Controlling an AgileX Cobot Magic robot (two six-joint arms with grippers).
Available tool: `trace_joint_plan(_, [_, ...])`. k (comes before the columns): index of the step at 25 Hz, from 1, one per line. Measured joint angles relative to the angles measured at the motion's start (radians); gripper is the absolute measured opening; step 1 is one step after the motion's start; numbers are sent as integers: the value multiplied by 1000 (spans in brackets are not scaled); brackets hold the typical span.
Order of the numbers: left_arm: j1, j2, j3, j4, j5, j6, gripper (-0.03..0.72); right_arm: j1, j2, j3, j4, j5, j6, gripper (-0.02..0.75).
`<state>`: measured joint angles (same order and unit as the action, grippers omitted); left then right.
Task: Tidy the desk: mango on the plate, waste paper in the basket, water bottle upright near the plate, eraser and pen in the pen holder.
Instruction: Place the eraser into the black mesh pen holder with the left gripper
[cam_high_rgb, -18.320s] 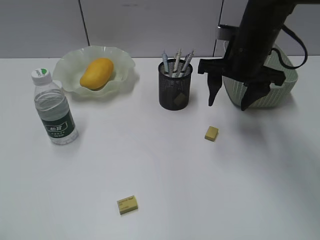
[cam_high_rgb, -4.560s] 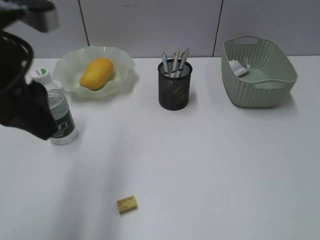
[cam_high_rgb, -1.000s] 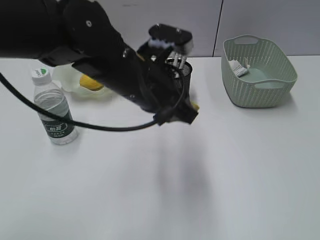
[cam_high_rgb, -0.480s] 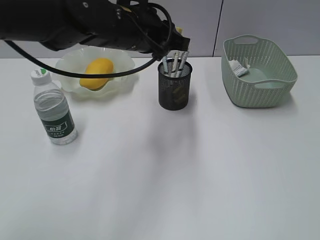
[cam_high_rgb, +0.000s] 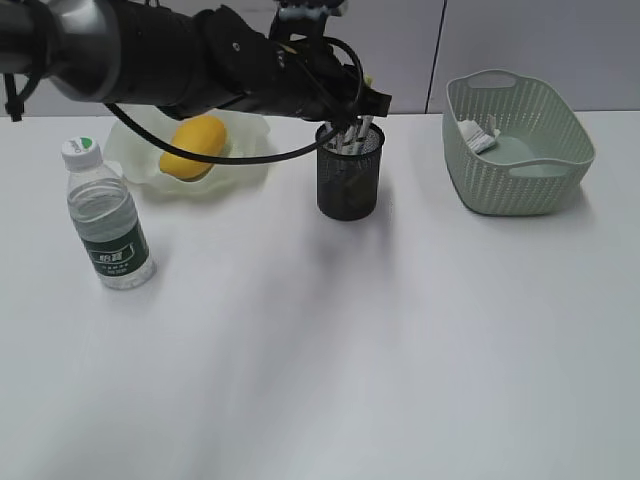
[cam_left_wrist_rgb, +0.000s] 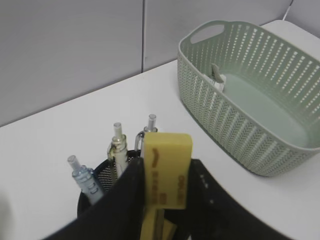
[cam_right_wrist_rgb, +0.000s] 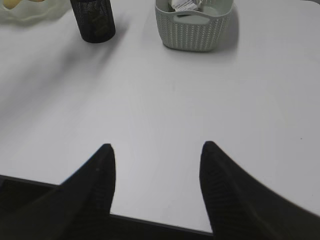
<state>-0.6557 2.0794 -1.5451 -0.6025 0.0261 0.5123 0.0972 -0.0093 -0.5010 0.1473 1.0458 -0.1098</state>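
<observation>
Left gripper clamps the eraser directly above the holder, positioned for release. Right gripper waits, jaws wide, empty.

A black arm reaches from the upper left of the frame over the mesh pen holder, with bottle at left, mango on plate, and basket at upper right.
</observation>
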Motion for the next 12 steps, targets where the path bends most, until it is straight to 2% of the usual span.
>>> trace_joint_plan(12, [12,106,-74,6,-3,0,202,0,0,0,0,0,0,435])
